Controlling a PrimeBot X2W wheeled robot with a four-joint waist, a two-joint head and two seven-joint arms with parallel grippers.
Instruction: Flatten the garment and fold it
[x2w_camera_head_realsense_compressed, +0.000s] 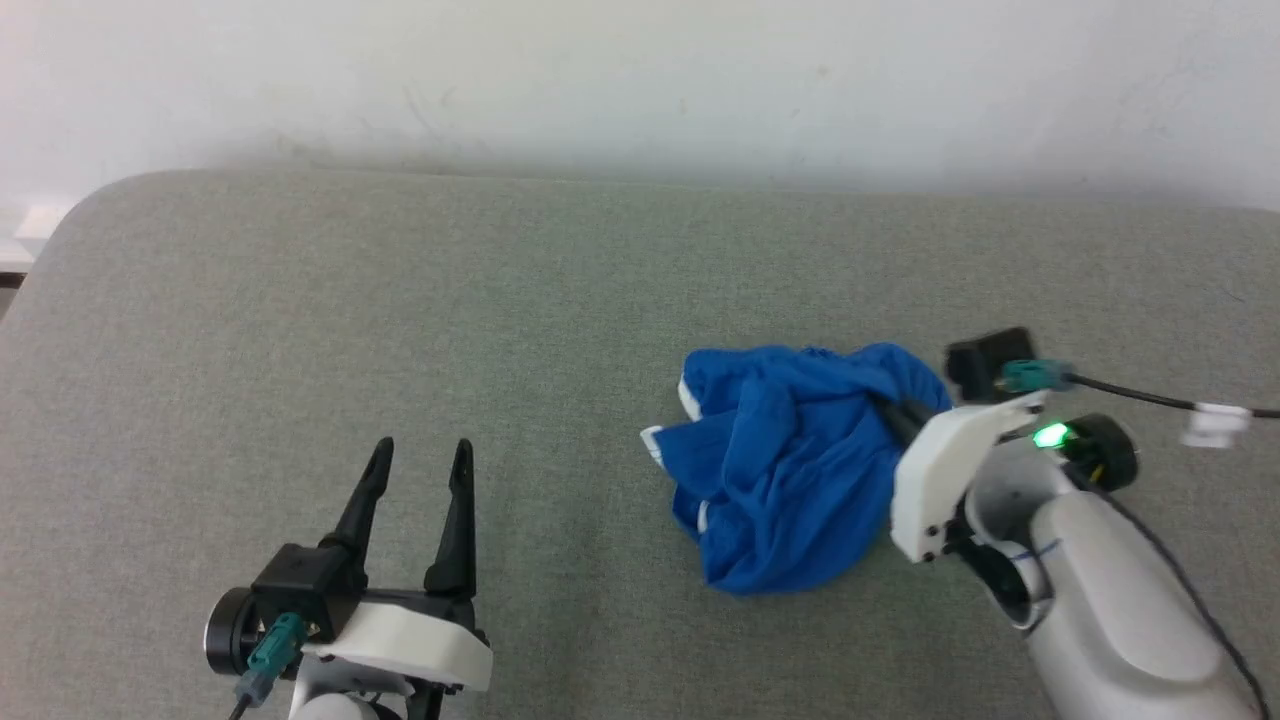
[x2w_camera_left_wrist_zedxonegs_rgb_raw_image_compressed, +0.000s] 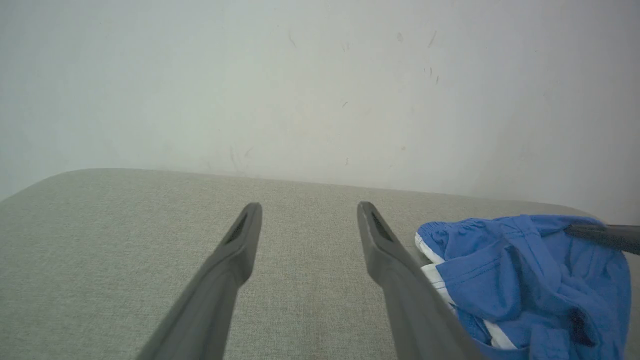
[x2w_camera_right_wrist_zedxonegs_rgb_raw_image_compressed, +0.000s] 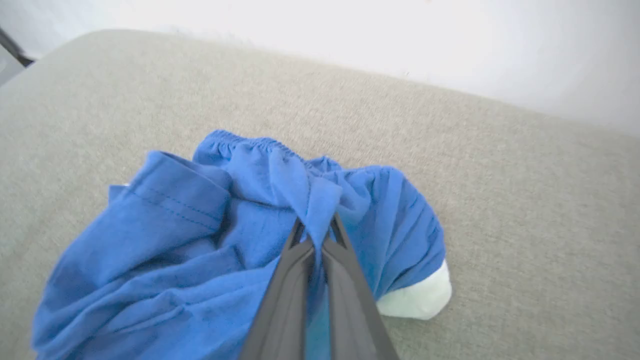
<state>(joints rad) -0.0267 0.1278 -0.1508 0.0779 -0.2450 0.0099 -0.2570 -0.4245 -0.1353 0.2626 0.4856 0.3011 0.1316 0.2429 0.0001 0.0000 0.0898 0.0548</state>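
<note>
The crumpled blue garment (x2w_camera_head_realsense_compressed: 780, 470) lies on the grey tabletop (x2w_camera_head_realsense_compressed: 400, 300) toward 4 o'clock; the right pincer (x2w_camera_right_wrist_zedxonegs_rgb_raw_image_compressed: 316, 225) pinches a fold at its 3 o'clock edge. The left pincer (x2w_camera_head_realsense_compressed: 420, 455), at 7 o'clock, stands spread.

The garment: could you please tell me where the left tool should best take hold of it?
Probably the white-trimmed hem edge on the garment's left side, approached from the left. It juts out from the crumpled heap, faces the open left tool, and lies opposite the fold the right tool pinches.
</note>
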